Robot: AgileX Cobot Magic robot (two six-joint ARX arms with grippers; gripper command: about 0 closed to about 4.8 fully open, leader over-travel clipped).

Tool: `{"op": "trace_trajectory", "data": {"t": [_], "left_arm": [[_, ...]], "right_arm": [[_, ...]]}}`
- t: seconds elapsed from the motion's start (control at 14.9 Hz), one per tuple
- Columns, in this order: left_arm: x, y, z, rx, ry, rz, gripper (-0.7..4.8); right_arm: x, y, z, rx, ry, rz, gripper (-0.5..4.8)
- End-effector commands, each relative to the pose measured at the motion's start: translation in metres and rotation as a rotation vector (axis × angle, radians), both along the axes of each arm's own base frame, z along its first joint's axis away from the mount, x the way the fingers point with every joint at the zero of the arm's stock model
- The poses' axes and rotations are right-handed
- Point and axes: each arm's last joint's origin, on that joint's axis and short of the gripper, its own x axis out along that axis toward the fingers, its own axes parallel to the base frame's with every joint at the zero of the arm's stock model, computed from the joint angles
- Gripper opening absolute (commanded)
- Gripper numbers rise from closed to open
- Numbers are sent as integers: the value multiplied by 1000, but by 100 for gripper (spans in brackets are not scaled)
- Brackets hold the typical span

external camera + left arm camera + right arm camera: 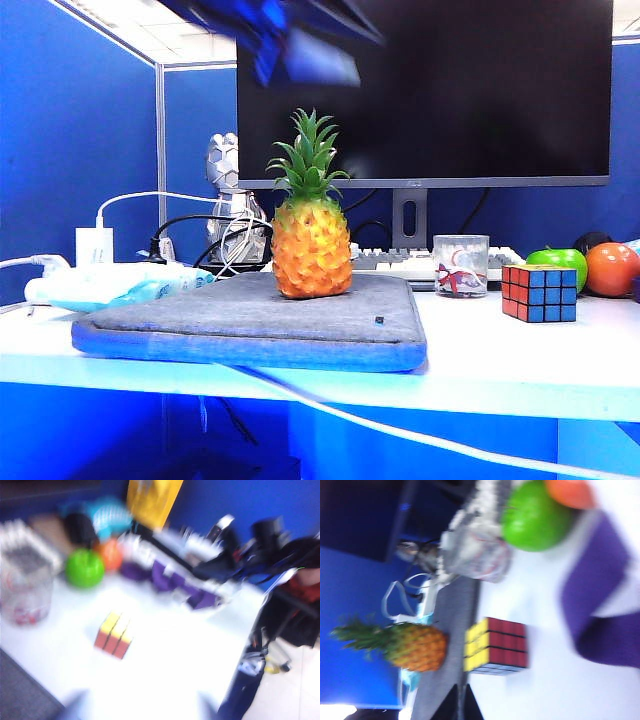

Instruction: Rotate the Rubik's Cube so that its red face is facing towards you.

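The Rubik's Cube (540,293) sits on the white table at the right, in front of the green apple (558,262). Its blue side faces the exterior camera, the red face (515,292) points left toward the pad, and yellow is on top. In the blurred left wrist view the cube (114,635) lies well ahead of my left gripper (141,710), whose fingers stand wide apart, open and empty. In the right wrist view the cube (495,645) shows its red face (506,642) and a yellow side. My right gripper (461,705) is shut and empty, short of the cube.
A pineapple (311,240) stands on a grey pad (250,325) left of the cube. A glass cup (461,265), an orange (612,268), a keyboard and a monitor are behind. A blurred blue arm part (290,40) hangs high above. Something purple (600,605) lies near the cube.
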Motion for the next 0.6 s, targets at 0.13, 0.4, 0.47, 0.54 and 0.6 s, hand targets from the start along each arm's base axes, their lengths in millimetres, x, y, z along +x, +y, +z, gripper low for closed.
{"op": "trace_trajectory", "data": {"t": [0.13,0.4,0.47,0.54,0.6], "left_arm": [[13,-57,-15,126,-43,102,393],[17,-102,-49,234,-95,53,479],[16,-109,-58,267,-131,31,479],[15,-117,-68,319,-203,-6,479],[12,-127,-82,391,-311,-58,479]], "right_arm": [[4,9,-3,-70,34,-6,23],[15,30,-4,-76,36,63,23],[18,35,-4,-76,36,78,23],[21,40,-4,-77,34,94,23],[24,46,-4,-79,32,114,23]]}}
